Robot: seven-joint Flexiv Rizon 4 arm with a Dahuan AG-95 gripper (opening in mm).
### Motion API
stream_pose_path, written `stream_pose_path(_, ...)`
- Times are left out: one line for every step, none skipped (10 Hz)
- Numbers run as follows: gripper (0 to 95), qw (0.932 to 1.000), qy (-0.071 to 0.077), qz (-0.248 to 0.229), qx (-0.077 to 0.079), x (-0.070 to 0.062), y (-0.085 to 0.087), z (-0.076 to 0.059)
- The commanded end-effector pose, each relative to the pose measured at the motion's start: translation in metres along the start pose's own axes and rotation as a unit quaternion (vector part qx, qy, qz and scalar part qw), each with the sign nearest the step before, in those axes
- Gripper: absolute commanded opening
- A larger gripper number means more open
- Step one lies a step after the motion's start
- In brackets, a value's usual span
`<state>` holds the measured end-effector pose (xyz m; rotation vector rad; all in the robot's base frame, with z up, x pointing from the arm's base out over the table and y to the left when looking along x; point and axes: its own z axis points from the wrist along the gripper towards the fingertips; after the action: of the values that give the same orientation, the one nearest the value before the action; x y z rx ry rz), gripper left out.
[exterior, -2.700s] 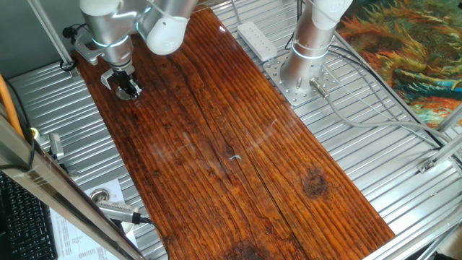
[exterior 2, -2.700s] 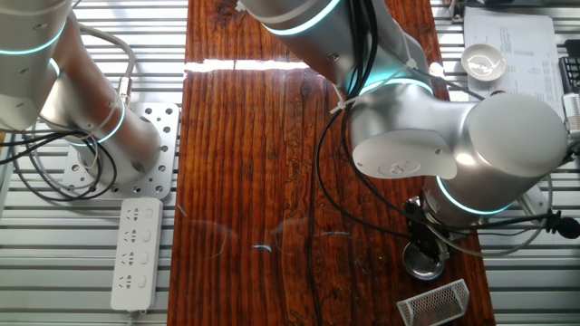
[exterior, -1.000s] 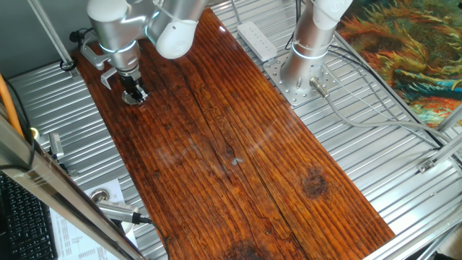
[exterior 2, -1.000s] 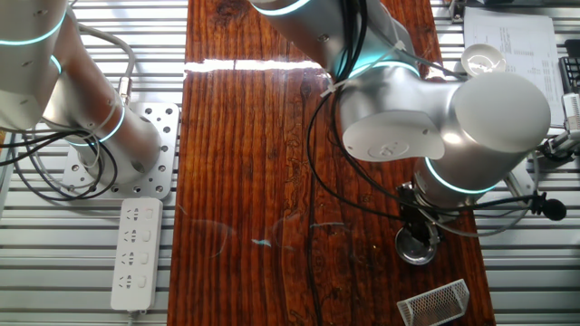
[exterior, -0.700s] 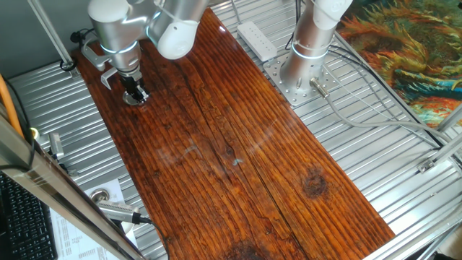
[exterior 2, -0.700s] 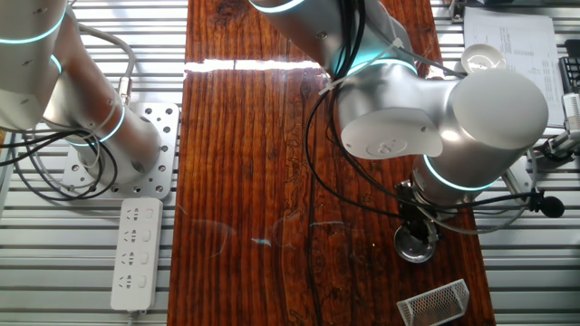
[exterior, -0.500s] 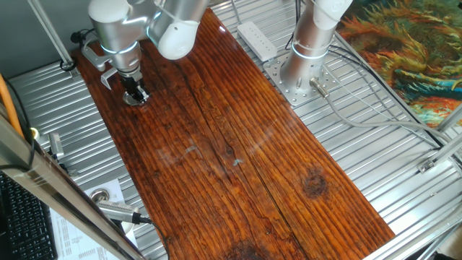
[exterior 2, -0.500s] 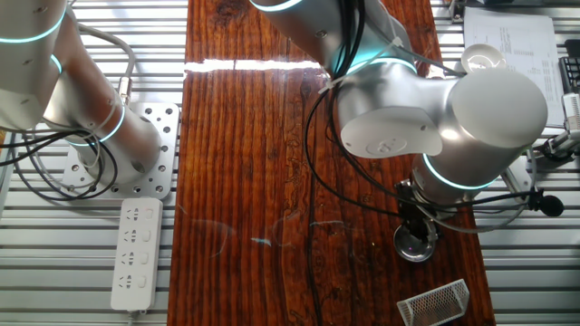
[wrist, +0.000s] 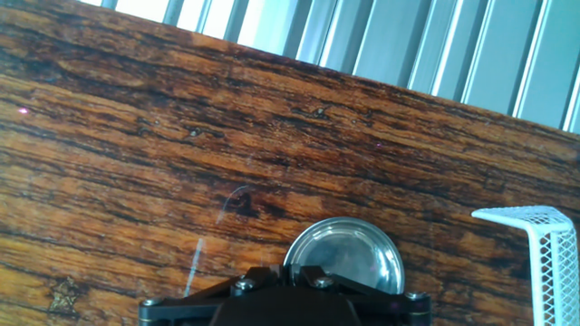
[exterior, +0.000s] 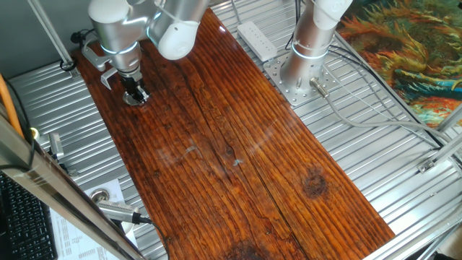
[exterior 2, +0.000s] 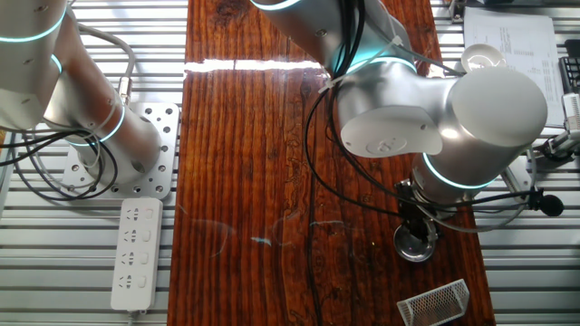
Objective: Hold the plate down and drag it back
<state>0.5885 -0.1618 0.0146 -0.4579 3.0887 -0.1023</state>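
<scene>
While my gripper hovers just above the board, the plate's rim is held between its fingertips, near the wooden board's edge beside a mesh bracket; my fingers are nearly closed.

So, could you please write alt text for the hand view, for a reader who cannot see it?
A small round metal plate lies on a dark wooden board, partly covered by the black gripper at the bottom edge. A white mesh bracket stands at the right; ribbed metal decking runs along the top.
</scene>
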Motion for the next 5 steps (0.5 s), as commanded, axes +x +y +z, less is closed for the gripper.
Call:
stream_pose_path(0.0, 0.9999, 0.001, -0.01, 0.003, 0.0005, -0.0005, 0.0)
stream_pose_path(0.0, 0.9998, 0.001, -0.019, 0.001, 0.0005, -0.0005, 0.0)
stream_pose_path(0.0, 0.9997, 0.002, -0.022, -0.001, 0.0005, -0.0005, 0.0)
stream_pose_path(0.0, 0.9997, 0.002, -0.026, 0.0, 0.0005, -0.0005, 0.0)
stream_pose_path(0.0, 0.9995, 0.002, -0.031, 0.0, 0.0005, -0.0005, 0.0)
